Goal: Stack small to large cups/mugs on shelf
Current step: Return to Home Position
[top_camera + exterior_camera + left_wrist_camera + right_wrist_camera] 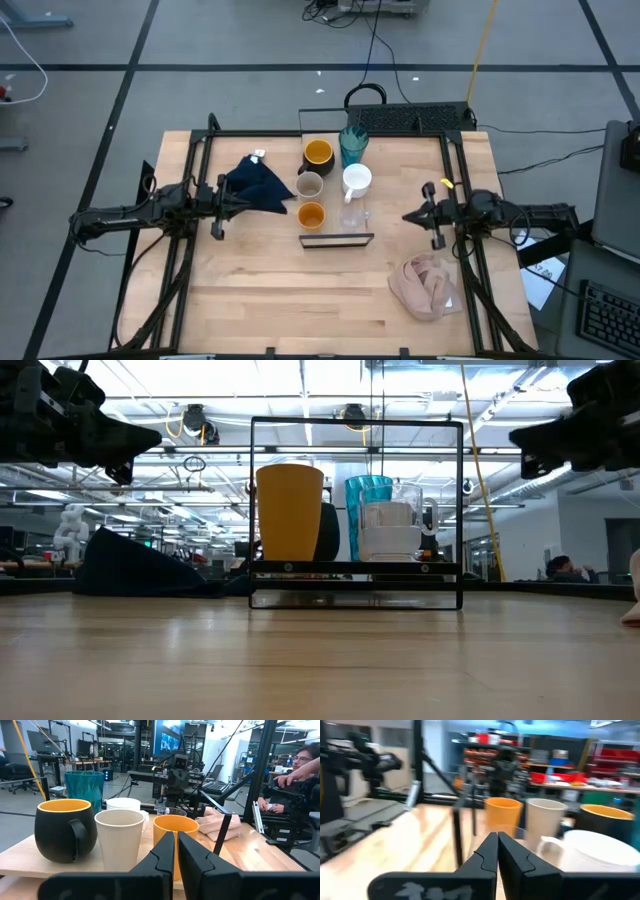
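Observation:
Six cups stand upright in three rows on the shelf point(60, 866), a low wood board mid-table. The far row holds the black mug point(318, 153) and teal tumbler point(352, 143). In front of them come the grey-beige cup point(309, 185) and white mug point(357, 180). Nearest are the orange cup point(311, 214) and clear glass point(353, 216). My left gripper point(244, 197) hangs shut, level, left of the cups and pointing at them. My right gripper point(406, 216) hangs shut, level, to their right. Both are above the tabletop and hold nothing.
A thin black metal frame point(355, 422) stands at the near end of the shelf. A dark navy cloth point(260, 183) lies left of the cups, under my left gripper. A pink-beige cloth point(428, 283) lies near the front right. A person point(300, 765) sits beyond the table's right side.

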Tool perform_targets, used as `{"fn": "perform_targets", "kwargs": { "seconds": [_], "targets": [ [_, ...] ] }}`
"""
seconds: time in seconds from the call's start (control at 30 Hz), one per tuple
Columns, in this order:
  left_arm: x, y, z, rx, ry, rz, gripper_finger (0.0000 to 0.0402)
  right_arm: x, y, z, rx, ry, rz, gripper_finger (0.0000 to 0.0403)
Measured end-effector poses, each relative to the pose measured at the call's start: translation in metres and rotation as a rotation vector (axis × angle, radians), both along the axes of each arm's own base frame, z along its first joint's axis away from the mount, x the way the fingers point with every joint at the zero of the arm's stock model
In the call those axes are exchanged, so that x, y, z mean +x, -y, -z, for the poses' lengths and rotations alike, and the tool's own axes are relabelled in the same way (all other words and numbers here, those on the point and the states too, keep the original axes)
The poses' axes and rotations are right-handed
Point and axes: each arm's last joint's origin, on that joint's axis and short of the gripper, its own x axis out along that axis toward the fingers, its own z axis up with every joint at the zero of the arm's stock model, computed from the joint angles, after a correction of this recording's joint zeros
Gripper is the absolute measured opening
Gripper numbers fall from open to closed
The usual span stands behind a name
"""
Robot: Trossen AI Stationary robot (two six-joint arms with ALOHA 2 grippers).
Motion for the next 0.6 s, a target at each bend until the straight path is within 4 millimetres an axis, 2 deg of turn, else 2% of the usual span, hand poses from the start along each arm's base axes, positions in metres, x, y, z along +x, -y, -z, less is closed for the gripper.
{"fn": "perform_targets", "kwargs": {
  "seconds": [0.1, 0.6],
  "targets": [
    [0.0000, 0.0000, -0.0001, 0.000, 0.000, 0.000, 0.0021, 0.0001, 0.0005, 0.0008, 0.017, -0.010, 0.046, 0.0002],
    [0.0000, 0.0000, -0.0001, 0.000, 0.000, 0.000, 0.0021, 0.0004, 0.0005, 0.0003, 0.022, -0.006, 0.046, 0.0002]
  ]
}}
